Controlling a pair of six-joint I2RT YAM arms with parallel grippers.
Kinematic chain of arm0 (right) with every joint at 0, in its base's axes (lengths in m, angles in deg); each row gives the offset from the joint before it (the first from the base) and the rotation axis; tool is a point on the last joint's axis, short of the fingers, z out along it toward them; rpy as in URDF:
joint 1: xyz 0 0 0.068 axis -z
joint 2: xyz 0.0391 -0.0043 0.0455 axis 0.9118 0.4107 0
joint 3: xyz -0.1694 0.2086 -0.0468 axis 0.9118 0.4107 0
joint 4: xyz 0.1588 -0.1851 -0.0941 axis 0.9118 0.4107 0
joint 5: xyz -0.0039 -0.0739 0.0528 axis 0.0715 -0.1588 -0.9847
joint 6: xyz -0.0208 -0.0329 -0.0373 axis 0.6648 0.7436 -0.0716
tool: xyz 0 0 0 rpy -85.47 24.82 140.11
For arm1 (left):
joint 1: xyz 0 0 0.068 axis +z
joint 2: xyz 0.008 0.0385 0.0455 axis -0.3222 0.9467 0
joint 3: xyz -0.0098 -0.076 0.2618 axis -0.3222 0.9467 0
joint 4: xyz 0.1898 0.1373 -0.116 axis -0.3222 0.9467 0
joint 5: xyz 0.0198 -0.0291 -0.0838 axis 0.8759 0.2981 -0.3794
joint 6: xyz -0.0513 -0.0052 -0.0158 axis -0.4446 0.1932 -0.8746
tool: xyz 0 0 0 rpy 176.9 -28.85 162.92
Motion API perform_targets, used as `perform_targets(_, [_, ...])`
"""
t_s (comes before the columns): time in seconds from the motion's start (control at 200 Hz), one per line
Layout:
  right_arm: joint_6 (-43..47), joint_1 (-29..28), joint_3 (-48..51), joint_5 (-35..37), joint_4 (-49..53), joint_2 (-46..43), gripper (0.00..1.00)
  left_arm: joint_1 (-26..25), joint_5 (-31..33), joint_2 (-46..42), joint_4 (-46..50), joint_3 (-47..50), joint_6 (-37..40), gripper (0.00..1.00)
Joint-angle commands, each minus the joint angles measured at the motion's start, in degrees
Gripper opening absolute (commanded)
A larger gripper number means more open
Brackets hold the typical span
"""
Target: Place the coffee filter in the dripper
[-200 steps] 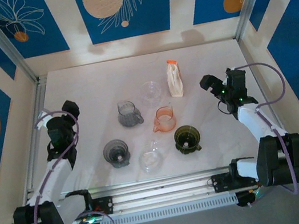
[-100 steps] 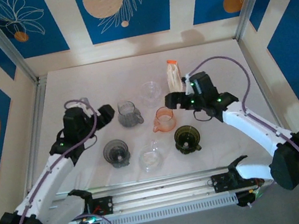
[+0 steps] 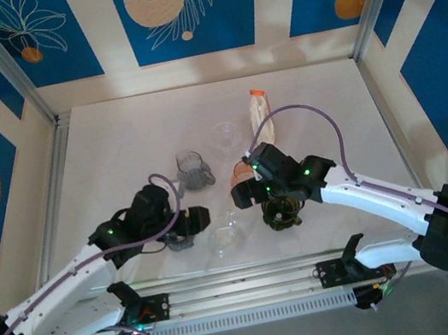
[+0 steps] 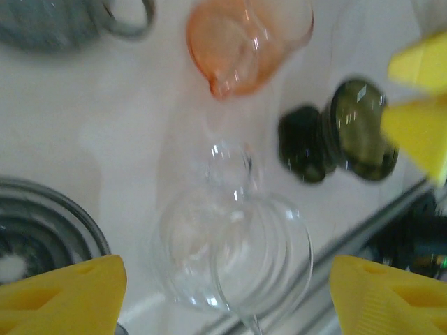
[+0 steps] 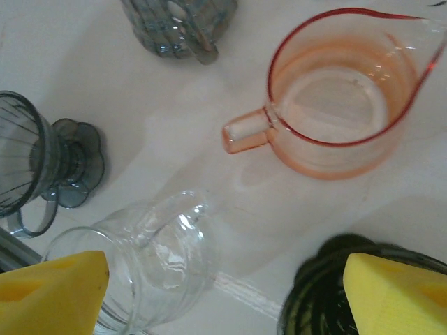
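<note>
The coffee filter (image 3: 260,118), a beige pack with an orange tab, stands upright at the back of the table, away from both arms. A clear glass dripper (image 3: 227,236) lies near the front edge, with a grey dripper (image 3: 175,232) to its left and a dark green dripper (image 3: 281,208) to its right. My left gripper (image 3: 196,217) hovers open by the grey dripper; in its wrist view the clear dripper (image 4: 230,251) lies below, between the yellow fingers (image 4: 63,293). My right gripper (image 3: 242,196) is open over the gap between the orange pitcher (image 3: 247,176) and the clear dripper (image 5: 140,265).
A grey pitcher (image 3: 194,171) and a clear glass cup (image 3: 225,137) stand behind the drippers. The orange pitcher (image 5: 342,98) sits just ahead of my right fingers. The table's metal front rail (image 3: 244,281) runs close in front of the drippers. The two grippers are near each other.
Both arms have swung in from the table's sides to the middle front, converging above the drippers. Both grippers stay open, their jaws a little narrower than before.
</note>
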Motion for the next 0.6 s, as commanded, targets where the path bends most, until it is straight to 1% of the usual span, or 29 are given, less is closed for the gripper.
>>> perform_targets(0.0, [-2.5, -0.6, 1.0, 4.2, 3.5, -3.5, 0.89, -6.5, 1.8, 2.5, 6.4, -3.0, 0.2, 0.76])
perform_targets(0.11, [-3.5, -0.6, 1.4, 6.1, 4.7, -4.7, 0.89, -11.5, 1.2, 6.2, 7.7, -4.5, -0.7, 0.72])
perform_targets(0.225, [-3.8, -0.6, 1.7, 7.1, 5.5, -6.0, 0.89, -13.9, -0.2, 9.4, 8.9, -5.9, -1.2, 0.69])
perform_targets(0.415, [-4.5, -0.5, 2.2, 8.0, 6.4, -8.1, 0.89, -14.5, -2.6, 13.1, 9.2, -6.5, -2.0, 0.65])
perform_targets(0.5, [-4.8, -0.4, 2.7, 8.3, 6.6, -9.1, 0.89, -14.4, -3.4, 14.4, 7.4, -6.2, -2.1, 0.65])
perform_targets(0.595, [-5.1, -0.1, 3.2, 8.6, 6.7, -9.9, 0.89, -14.5, -2.7, 16.1, 6.6, -6.5, -2.1, 0.65])
